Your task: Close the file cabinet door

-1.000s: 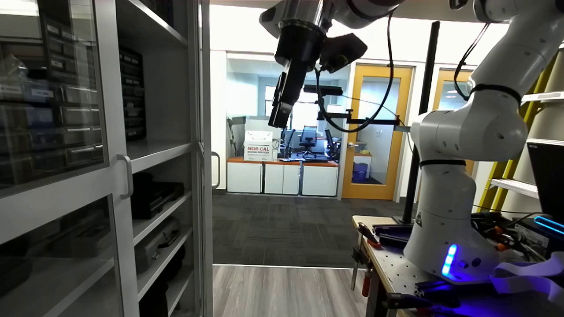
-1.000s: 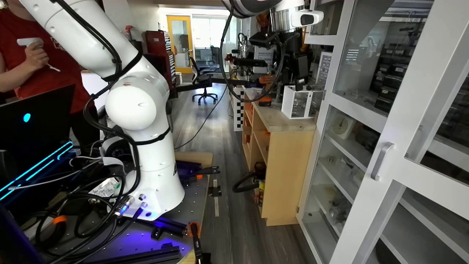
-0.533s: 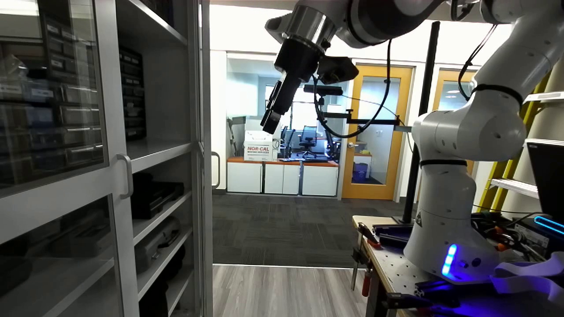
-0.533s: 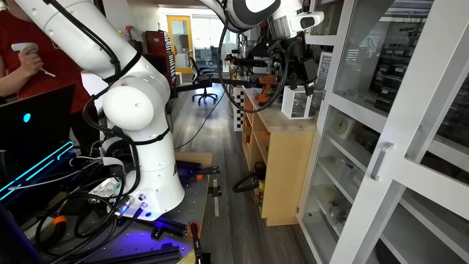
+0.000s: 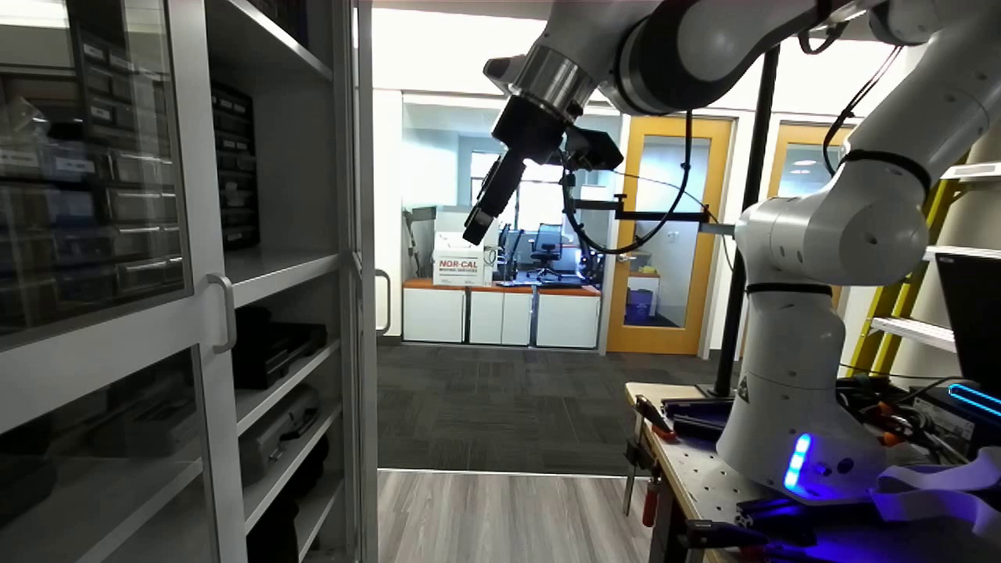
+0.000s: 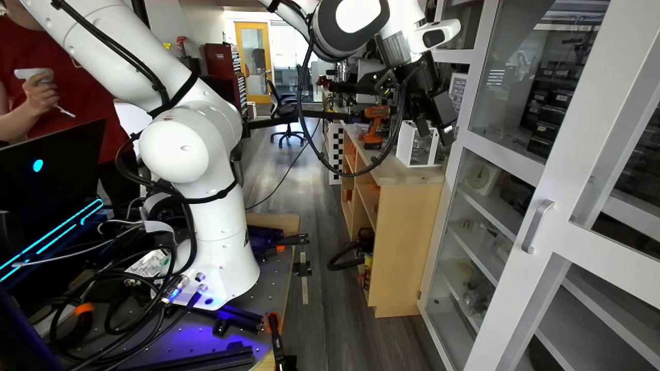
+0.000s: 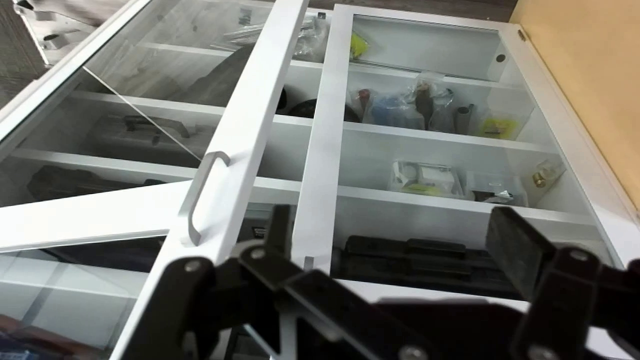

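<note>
The light-grey file cabinet [image 5: 293,172] stands opposite my arm, its shelves holding dark items. One file cabinet door stands swung out. It shows nearly edge-on in an exterior view [image 5: 364,195], and with its handle in an exterior view [image 6: 593,123] and at the left of the wrist view [image 7: 260,105]. The neighbouring glass door [image 7: 320,165] looks closed over its shelves. My gripper shows in both exterior views [image 5: 479,229] [image 6: 436,133]. It hangs in the air before the cabinet, tilted down, apart from the open door. In the wrist view its fingers [image 7: 392,220] are spread, with nothing between them.
A low wooden shelf unit [image 6: 407,242] stands beside the cabinet, with a white-framed box [image 6: 412,147] and orange drill [image 6: 375,123] on top. My base sits on a table [image 5: 676,469] with clamps and cables. A black pole [image 5: 755,203] rises there. A person [image 6: 77,98] stands behind.
The arm has come lower and my gripper has tilted more toward the cabinet. The gripper has moved down and closer to the cabinet. The doors have not moved.
</note>
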Robot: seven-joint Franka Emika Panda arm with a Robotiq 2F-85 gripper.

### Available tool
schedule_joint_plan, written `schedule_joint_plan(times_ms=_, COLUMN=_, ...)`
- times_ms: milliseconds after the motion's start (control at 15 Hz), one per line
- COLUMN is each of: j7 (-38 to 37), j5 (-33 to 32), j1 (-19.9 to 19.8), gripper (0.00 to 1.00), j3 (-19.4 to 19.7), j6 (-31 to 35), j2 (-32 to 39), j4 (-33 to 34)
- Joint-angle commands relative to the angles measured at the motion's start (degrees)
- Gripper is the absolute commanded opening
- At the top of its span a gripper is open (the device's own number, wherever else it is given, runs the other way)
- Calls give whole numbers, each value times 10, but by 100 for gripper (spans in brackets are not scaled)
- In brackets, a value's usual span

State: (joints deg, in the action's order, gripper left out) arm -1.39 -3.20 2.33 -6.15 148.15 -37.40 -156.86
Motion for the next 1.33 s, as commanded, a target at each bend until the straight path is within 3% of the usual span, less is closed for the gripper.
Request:
schedule_joint_plan(times_ms=0, j7=-2, j5=-3, j1=0, gripper=100, j3=3, j6=-1, j2=1, j4=0)
schedule_joint_plan(times_ms=400, j7=-2, j5=-3, j1=2, gripper=100, j3=2, j6=-1, j2=3, j4=0)
schedule_joint_plan(times_ms=1267, j7=78, j5=-49, j1=-26, gripper=100, j3=47, j6=125, j2=105, j4=18)
